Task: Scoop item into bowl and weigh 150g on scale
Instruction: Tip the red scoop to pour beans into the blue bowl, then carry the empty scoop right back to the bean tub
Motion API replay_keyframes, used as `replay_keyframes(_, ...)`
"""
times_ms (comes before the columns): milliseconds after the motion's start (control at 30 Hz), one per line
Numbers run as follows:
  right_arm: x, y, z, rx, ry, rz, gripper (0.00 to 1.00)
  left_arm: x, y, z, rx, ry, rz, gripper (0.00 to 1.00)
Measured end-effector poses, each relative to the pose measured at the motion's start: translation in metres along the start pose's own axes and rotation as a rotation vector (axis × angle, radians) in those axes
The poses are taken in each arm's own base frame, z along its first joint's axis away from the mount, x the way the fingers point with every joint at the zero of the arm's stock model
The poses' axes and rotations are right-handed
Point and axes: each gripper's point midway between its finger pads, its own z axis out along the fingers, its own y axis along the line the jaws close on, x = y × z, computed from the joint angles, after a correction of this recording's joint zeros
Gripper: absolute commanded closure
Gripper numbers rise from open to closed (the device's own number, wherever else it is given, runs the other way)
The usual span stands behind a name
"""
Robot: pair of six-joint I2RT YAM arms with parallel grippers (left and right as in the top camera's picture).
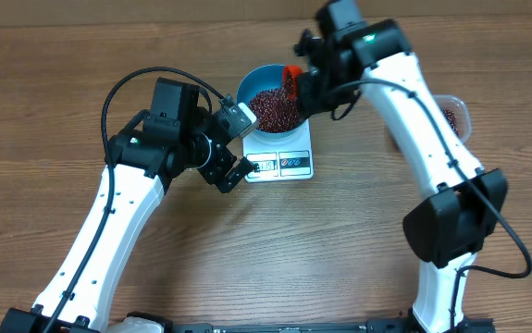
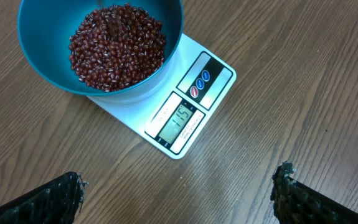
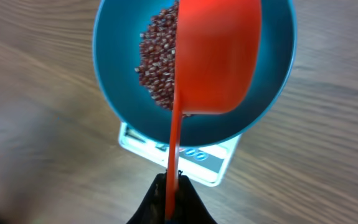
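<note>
The blue bowl (image 1: 244,92) stands on the white scale (image 1: 289,164) and holds a maroon heap of beans (image 1: 275,109). In the left wrist view the scale (image 2: 219,78) shows 115 on its display, with the bowl (image 2: 42,56) and beans (image 2: 116,50) above it. My right gripper (image 3: 174,186) is shut on the handle of an orange scoop (image 3: 216,56), tipped mouth-down over the bowl (image 3: 116,81) and hiding part of the beans (image 3: 157,68). My left gripper (image 2: 179,196) hangs open and empty over bare table, just left of the scale.
A clear plastic tub (image 1: 457,113) with beans in it sits at the right, partly hidden behind the right arm. The left arm reaches in from the lower left, and the right arm arches over from the lower right. Wood tabletop lies all around.
</note>
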Motion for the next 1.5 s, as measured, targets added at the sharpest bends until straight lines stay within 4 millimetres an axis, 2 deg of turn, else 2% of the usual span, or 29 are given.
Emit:
replay_keyframes(267,0.003,0.010,0.003,0.314,-0.027,-0.132,0.96,0.000,0.000,0.000,0.000,0.000,0.000,0.00)
replay_keyframes(467,0.000,0.005,-0.002,0.405,-0.051,-0.153,0.96,0.000,0.000,0.000,0.000,0.000,0.000,0.00)
replay_keyframes(800,-0.004,0.003,-0.002,0.392,-0.064,-0.141,0.96,0.000,0.000,0.000,0.000,0.000,0.001,0.00)
replay_keyframes(1033,-0.005,-0.008,-0.002,0.212,-0.039,-0.071,0.96,0.000,0.000,0.000,0.000,0.000,0.000,0.00)
replay_keyframes(1167,-0.005,-0.021,-0.023,0.060,-0.050,-0.022,0.96,0.000,0.000,0.000,0.000,0.000,0.000,0.01)
replay_keyframes(1333,0.003,-0.045,-0.076,-0.064,-0.113,0.056,0.96,0.000,0.000,0.000,0.000,0.000,0.000,0.01)
replay_keyframes(1433,0.014,-0.069,-0.110,-0.083,-0.149,0.129,0.96,0.000,0.000,0.000,0.000,0.000,0.000,0.00)
replay_keyframes(1500,0.021,-0.082,-0.120,-0.081,-0.152,0.165,0.96,0.000,0.000,0.000,0.000,0.000,0.000,0.00)
